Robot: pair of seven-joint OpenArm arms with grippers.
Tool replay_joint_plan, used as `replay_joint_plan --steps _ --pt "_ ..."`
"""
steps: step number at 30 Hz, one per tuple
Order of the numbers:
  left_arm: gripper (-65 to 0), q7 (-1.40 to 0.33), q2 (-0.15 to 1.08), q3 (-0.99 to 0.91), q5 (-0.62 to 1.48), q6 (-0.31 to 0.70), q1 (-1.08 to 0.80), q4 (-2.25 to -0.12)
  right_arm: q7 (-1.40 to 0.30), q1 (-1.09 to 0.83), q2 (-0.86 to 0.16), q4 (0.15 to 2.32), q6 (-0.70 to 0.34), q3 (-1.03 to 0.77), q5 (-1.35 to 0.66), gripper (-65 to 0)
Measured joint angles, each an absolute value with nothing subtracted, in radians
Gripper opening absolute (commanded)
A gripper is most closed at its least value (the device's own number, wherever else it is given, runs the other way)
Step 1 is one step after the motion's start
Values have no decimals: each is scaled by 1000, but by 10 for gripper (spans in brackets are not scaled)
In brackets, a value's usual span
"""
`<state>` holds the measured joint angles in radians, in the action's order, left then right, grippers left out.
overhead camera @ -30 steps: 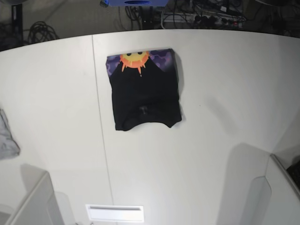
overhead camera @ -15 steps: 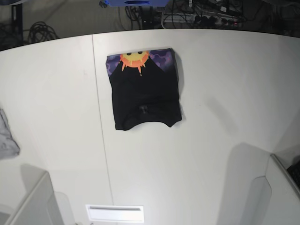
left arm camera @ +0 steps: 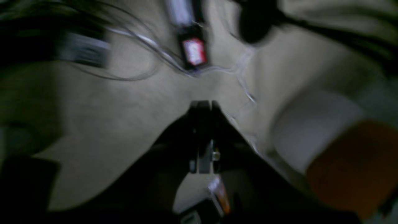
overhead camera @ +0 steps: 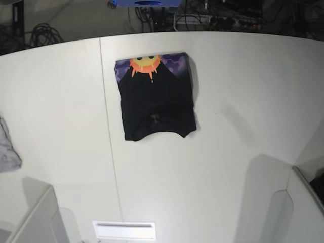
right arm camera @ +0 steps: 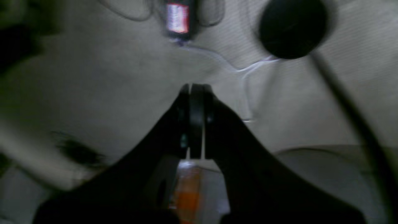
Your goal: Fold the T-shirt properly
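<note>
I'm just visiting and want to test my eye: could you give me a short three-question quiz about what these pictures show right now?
1. True or false: the T-shirt lies folded on the table.
2. What print shows at its far edge?
A. sun
B. star
C. flower
3. How do the left gripper and right gripper stand?

Key:
1. True.
2. A.
3. Both shut, holding nothing.

We take this for a robotics lab: a broad white laminate bench (overhead camera: pixel 228 101) fills the base view, and at its 12 o'clock edge we see a white power strip (overhead camera: pixel 217 20) amid tangled black cables (overhead camera: pixel 43 34) on the floor, with a blue plastic fixture (overhead camera: pixel 147 3) just beside them.
</note>
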<state>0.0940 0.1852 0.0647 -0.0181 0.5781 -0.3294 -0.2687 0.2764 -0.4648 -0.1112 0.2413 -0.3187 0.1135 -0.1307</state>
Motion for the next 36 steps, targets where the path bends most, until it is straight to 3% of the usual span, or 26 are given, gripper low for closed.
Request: replay_joint_plan --steps 12,20,26,31,33,36 --pt "-650 140 137 64 -27 282 -198 -115 288 -310 -120 227 -338 118 -203 -650" --pt "-650 307 131 61 -30 287 -200 -61 289 -300 -99 227 -338 118 -203 -650" --pt "-579 315 140 62 -29 285 -199 -59 289 -297 -98 227 -338 122 -203 -650" --pt "-592 311 139 57 -25 286 -200 -56 288 -289 -98 227 -338 122 -203 -650" --pt "-650 311 139 63 -26 284 -199 -57 289 -289 -98 227 -338 122 -203 -650" --pt "-650 311 134 64 -29 287 -198 -57 287 -286 -99 226 -338 122 -203 -650"
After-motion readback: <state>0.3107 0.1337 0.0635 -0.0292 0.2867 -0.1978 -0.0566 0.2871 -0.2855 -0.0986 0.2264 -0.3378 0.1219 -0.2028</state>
